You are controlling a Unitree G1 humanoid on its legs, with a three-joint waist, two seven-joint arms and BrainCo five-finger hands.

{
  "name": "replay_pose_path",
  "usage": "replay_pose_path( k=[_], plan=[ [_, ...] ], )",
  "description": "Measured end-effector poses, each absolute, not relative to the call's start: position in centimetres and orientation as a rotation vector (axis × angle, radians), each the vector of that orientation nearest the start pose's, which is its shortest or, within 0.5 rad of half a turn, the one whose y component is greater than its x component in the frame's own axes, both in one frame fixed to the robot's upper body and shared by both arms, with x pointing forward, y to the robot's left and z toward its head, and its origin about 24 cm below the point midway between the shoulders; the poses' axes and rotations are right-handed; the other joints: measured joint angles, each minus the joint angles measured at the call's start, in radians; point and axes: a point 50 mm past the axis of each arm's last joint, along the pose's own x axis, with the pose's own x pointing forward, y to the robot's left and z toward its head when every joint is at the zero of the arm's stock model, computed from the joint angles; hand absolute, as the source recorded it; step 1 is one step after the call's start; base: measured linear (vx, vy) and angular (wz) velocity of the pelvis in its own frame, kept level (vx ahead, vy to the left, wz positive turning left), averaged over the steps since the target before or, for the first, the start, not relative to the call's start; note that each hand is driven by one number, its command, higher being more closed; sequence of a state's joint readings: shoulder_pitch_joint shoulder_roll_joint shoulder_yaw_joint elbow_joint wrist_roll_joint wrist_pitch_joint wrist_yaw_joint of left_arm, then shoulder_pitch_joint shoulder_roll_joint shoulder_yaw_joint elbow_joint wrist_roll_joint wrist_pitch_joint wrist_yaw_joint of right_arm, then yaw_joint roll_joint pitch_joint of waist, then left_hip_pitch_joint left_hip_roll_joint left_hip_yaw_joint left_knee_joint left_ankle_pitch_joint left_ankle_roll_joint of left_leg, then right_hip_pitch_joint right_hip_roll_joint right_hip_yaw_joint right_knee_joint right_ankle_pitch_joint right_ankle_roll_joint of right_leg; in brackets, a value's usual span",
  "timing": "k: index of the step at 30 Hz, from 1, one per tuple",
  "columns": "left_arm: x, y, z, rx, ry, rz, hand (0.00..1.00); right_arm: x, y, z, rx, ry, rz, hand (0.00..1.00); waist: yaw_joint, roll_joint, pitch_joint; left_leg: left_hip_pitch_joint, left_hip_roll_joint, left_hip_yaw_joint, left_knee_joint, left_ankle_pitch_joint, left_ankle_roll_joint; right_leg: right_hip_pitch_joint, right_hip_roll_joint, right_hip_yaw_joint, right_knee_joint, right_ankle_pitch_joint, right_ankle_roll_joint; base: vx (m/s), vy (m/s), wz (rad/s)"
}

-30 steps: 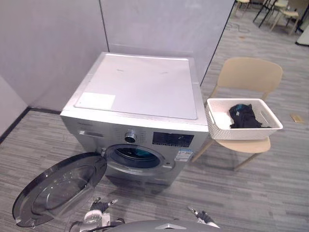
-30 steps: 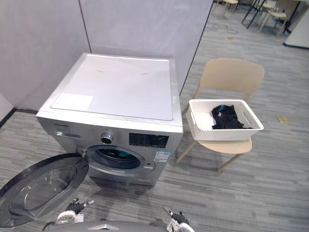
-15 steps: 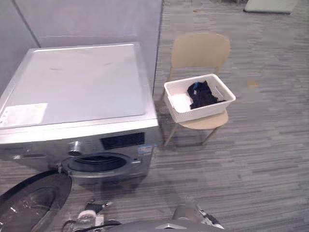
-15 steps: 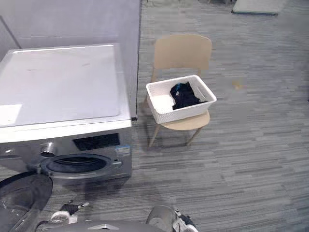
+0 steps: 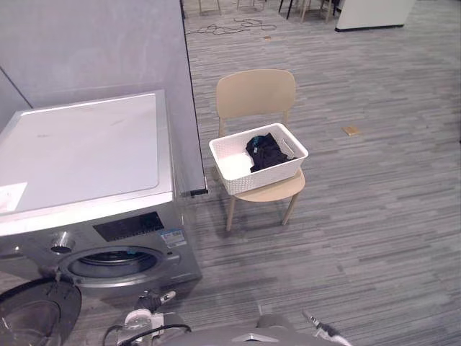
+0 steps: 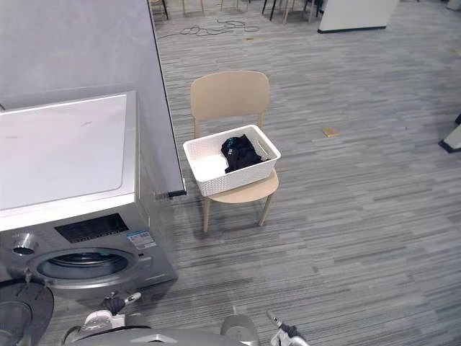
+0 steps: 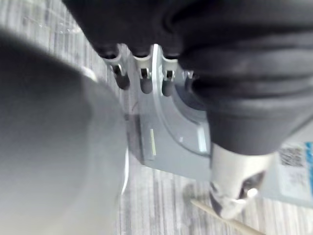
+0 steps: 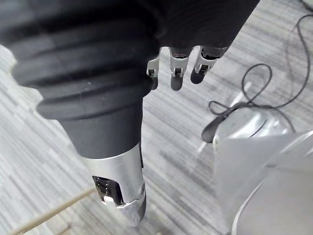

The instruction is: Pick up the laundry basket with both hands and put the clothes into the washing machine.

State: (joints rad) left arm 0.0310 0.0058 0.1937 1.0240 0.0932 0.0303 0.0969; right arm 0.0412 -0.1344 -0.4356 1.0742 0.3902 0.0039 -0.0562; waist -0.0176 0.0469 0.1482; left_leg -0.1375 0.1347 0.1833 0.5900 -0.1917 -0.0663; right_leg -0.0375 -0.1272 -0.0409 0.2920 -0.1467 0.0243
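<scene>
A white laundry basket [image 5: 258,166] rests on the seat of a beige chair [image 5: 256,94], right of the washing machine. Dark clothes [image 5: 266,150] lie in the basket's right half. The silver washing machine [image 5: 86,155] stands at the left, with its round door [image 5: 32,317] swung open and down to the left and the drum opening [image 5: 112,262] uncovered. Both hands hang low near the floor, far from the basket. My left hand [image 7: 142,81] is by the machine's front, its fingers relaxed and holding nothing. My right hand [image 8: 117,183] is over bare floor, fingers also relaxed.
A grey partition wall [image 5: 94,43] runs behind the machine and ends by the chair. Wide striped grey floor [image 5: 374,216] lies right of the chair. A small tan piece [image 5: 351,130] lies on that floor, and a cable [image 5: 230,27] lies far back.
The camera has swung to the right: the machine has slid to the picture's left and the chair with the basket now sits near the middle. Both hands stay low.
</scene>
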Motion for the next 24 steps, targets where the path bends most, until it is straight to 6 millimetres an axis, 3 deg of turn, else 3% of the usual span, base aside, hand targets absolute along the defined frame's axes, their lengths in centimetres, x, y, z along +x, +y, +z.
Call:
replay_pose_path(
  k=[1, 2, 3, 4, 5, 6, 8, 10, 11, 13, 15, 16, 19, 21, 22, 23, 24],
  plan=[
    [11.5, 17.9, -15.8, 0.038, 1.082, 0.219, 0.00, 9.8, -25.1, -15.1, 0.427, 0.963, -0.707, 0.00, 0.003, 0.014, -0.001, 0.003, -0.059, -0.008, -0.115, -0.010, 0.013, 0.001, 0.015, 0.001, -0.004, 0.000, 0.001, 0.02, 0.111, -0.28],
    [11.6, 18.0, -15.8, 0.025, 1.077, 0.230, 0.00, 10.3, -24.1, -15.1, 0.430, 0.958, -0.671, 0.00, 0.019, 0.019, -0.006, 0.032, -0.093, -0.027, -0.207, -0.034, 0.047, -0.011, 0.030, 0.026, -0.001, -0.005, 0.010, 0.02, 0.074, -0.17],
    [11.6, 18.1, -15.7, 0.020, 1.073, 0.239, 0.00, 10.4, -23.3, -15.2, 0.434, 0.966, -0.644, 0.00, 0.024, 0.015, -0.005, 0.036, -0.113, -0.045, -0.228, -0.045, 0.021, -0.018, 0.030, 0.033, -0.011, 0.003, 0.019, 0.05, 0.046, -0.32],
    [11.6, 18.2, -15.7, -0.007, 1.067, 0.266, 0.00, 11.0, -22.2, -15.3, 0.426, 0.975, -0.595, 0.00, 0.040, -0.012, -0.010, 0.037, -0.157, -0.114, -0.237, -0.076, 0.011, -0.024, 0.028, 0.056, -0.028, 0.023, 0.033, 0.08, 0.066, -0.58],
    [11.7, 18.2, -15.6, -0.043, 1.058, 0.292, 0.00, 11.3, -21.9, -15.3, 0.396, 0.973, -0.553, 0.00, 0.064, -0.009, -0.008, 0.039, -0.211, -0.210, -0.238, -0.089, 0.044, -0.024, 0.034, 0.087, -0.047, 0.031, 0.034, 0.14, 0.121, -0.94],
    [11.5, 18.2, -15.7, -0.068, 1.059, 0.311, 0.00, 12.3, -21.5, -14.9, 0.367, 0.953, -0.514, 0.00, 0.077, -0.006, -0.004, 0.062, -0.199, -0.169, -0.254, -0.063, 0.071, -0.018, 0.043, 0.118, -0.040, 0.028, 0.032, 0.14, 0.148, -0.88],
    [11.1, 18.3, -15.8, -0.069, 1.070, 0.317, 0.00, 12.5, -20.8, -14.9, 0.326, 0.956, -0.468, 0.00, 0.067, -0.009, -0.008, 0.111, -0.194, -0.116, -0.274, -0.071, 0.093, -0.013, 0.039, 0.136, 0.007, 0.002, 0.038, 0.15, 0.096, -0.75],
    [10.9, 18.4, -15.8, -0.067, 1.074, 0.318, 0.00, 13.1, -20.4, -14.6, 0.330, 0.926, -0.450, 0.00, 0.070, -0.021, -0.012, 0.154, -0.194, -0.069, -0.280, -0.095, 0.113, -0.089, 0.030, 0.132, 0.193, -0.038, 0.065, 0.19, 0.049, -0.84],
    [10.9, 18.6, -15.8, -0.054, 1.077, 0.309, 0.00, 13.5, -19.9, -14.4, 0.344, 0.908, -0.440, 0.00, 0.071, -0.026, -0.010, 0.176, -0.197, -0.042, -0.279, -0.105, 0.117, -0.184, 0.032, 0.138, 0.406, -0.039, 0.084, 0.18, 0.002, -0.55],
    [11.0, 19.1, -15.8, -0.016, 1.086, 0.280, 0.00, 13.2, -19.8, -14.3, 0.358, 0.891, -0.431, 0.00, 0.043, -0.063, -0.005, 0.232, -0.193, -0.049, -0.242, -0.111, 0.114, -0.299, 0.031, 0.126, 0.774, -0.013, 0.134, 0.33, -0.108, -0.04],
    [11.1, 19.1, -15.8, -0.017, 1.099, 0.283, 0.00, 12.6, -19.9, -14.5, 0.356, 0.905, -0.439, 0.00, 0.043, -0.065, -0.004, 0.258, -0.179, -0.062, -0.237, -0.115, 0.106, -0.321, 0.020, 0.099, 0.852, -0.026, 0.111, 0.28, -0.155, 0.30],
    [11.0, 19.2, -15.8, -0.014, 1.116, 0.295, 0.00, 12.3, -20.4, -14.5, 0.356, 0.905, -0.458, 0.00, 0.040, -0.055, -0.005, 0.271, -0.155, -0.074, -0.241, -0.120, 0.097, -0.344, -0.014, 0.057, 0.862, -0.038, 0.092, 0.27, -0.205, 0.45],
    [10.8, 20.1, -15.8, 0.021, 1.121, 0.343, 0.00, 11.1, -22.0, -14.6, 0.373, 0.909, -0.546, 0.00, 0.054, -0.030, 0.010, 0.330, -0.094, -0.071, -0.310, -0.132, 0.042, -0.371, -0.140, -0.011, 0.638, -0.046, 0.044, 0.29, -0.280, 0.25],
    [8.4, 21.9, -16.0, 0.074, 1.174, 0.395, 0.00, 10.6, -22.4, -14.7, 0.382, 0.913, -0.571, 0.00, 0.044, -0.024, 0.005, 0.384, -0.045, -0.068, -0.359, -0.131, -0.001, -0.326, -0.149, 0.027, 0.317, -0.001, 0.056, 0.31, -0.471, -0.06],
    [7.5, 22.2, -16.1, 0.090, 1.193, 0.373, 0.00, 9.8, -22.3, -15.0, 0.413, 0.931, -0.606, 0.00, 0.036, -0.037, -0.010, 0.403, -0.017, -0.079, -0.383, -0.151, -0.047, -0.305, -0.147, 0.064, 0.184, 0.067, 0.066, 0.37, -0.604, 0.14],
    [7.3, 22.0, -16.2, 0.088, 1.199, 0.363, 0.00, 9.5, -22.2, -15.2, 0.420, 0.945, -0.613, 0.00, 0.033, -0.046, -0.019, 0.414, -0.006, -0.085, -0.394, -0.165, -0.069, -0.304, -0.147, 0.062, 0.169, 0.095, 0.069, 0.33, -0.544, 0.19],
    [7.3, 21.6, -16.3, 0.079, 1.203, 0.351, 0.00, 9.3, -22.0, -15.3, 0.433, 0.957, -0.619, 0.00, 0.032, -0.061, -0.029, 0.428, 0.005, -0.099, -0.403, -0.172, -0.080, -0.309, -0.140, 0.063, 0.183, 0.120, 0.166, 0.28, -0.458, 0.10]
  ],
)
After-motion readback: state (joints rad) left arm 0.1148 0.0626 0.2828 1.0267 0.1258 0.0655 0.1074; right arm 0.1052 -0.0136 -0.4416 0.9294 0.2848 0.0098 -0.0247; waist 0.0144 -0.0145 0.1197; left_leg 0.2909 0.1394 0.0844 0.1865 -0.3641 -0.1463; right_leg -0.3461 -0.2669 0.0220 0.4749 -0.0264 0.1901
